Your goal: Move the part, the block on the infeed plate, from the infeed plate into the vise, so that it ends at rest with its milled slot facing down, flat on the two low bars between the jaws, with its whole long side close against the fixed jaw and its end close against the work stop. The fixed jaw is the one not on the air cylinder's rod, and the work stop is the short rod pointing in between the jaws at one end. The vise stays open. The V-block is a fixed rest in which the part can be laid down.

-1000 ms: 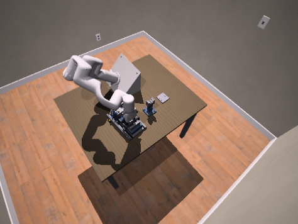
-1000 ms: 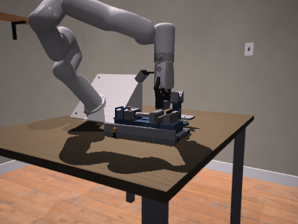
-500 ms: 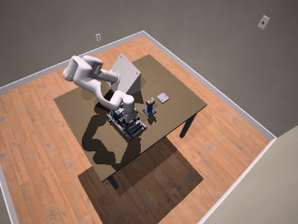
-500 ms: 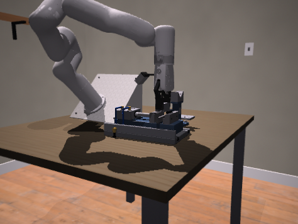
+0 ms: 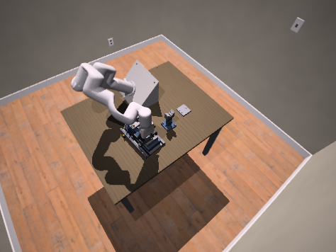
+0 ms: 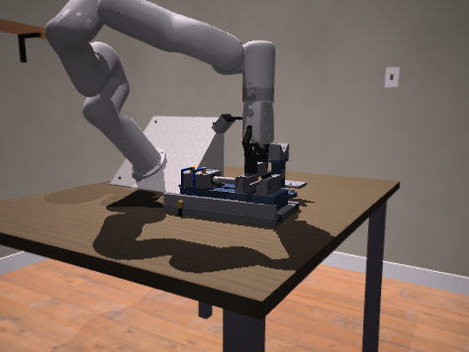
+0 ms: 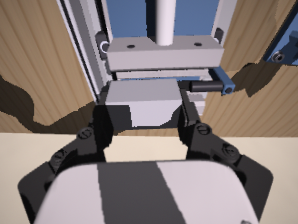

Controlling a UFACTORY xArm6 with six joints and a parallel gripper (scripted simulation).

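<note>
A brown wooden table (image 6: 322, 208) stands on plank flooring (grey walls around). The vise (image 6: 233, 203) sits mid-table, well clear of the edges. Above its gap, the gripper (image 7: 145, 125) pinches the grey block (image 7: 142, 102), beside the stop rod (image 7: 205, 86).

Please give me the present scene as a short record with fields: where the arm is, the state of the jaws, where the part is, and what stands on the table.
arm: bent over the vise, wrist pointing down
gripper: jaws shut on the part
part: grey block just above the vise jaws, beside the work stop
infeed plate: bare, part gone
V-block: nothing laid in it
table: wooden top, dark legs
</note>
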